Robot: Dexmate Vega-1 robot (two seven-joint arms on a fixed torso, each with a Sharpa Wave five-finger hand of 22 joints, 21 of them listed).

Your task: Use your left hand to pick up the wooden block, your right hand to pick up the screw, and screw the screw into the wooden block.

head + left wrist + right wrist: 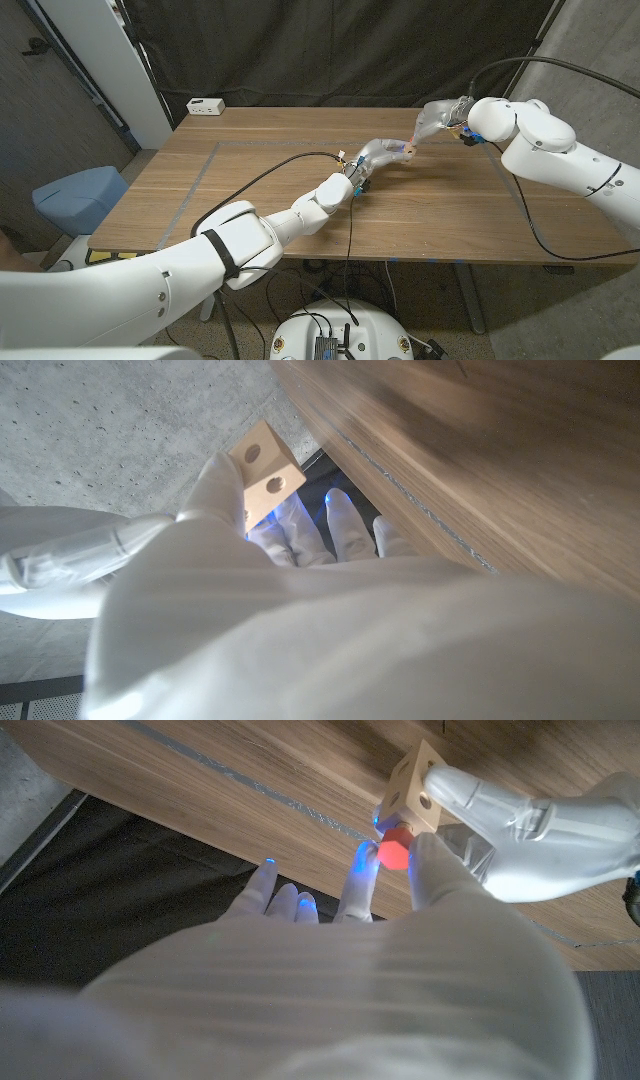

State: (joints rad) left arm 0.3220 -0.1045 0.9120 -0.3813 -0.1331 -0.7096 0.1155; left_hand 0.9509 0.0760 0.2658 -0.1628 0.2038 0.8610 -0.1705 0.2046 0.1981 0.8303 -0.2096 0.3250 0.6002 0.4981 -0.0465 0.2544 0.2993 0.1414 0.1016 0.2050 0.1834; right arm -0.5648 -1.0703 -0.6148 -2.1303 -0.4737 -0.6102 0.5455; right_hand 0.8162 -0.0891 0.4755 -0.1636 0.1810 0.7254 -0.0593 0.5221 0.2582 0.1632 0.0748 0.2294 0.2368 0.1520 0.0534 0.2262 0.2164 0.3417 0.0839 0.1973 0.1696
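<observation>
My left hand holds a small pale wooden block above the middle of the table. In the left wrist view the wooden block sits at the fingertips, with two round holes showing. My right hand meets the block from the far right. In the right wrist view its fingers pinch a red-headed screw whose head sits against the face of the wooden block. The left hand grips that block from the other side. The screw's shaft is hidden.
A white power strip lies at the table's far left corner. A black cable trails across the table from my left arm. A blue-grey chair stands left of the table. A dark curtain hangs behind.
</observation>
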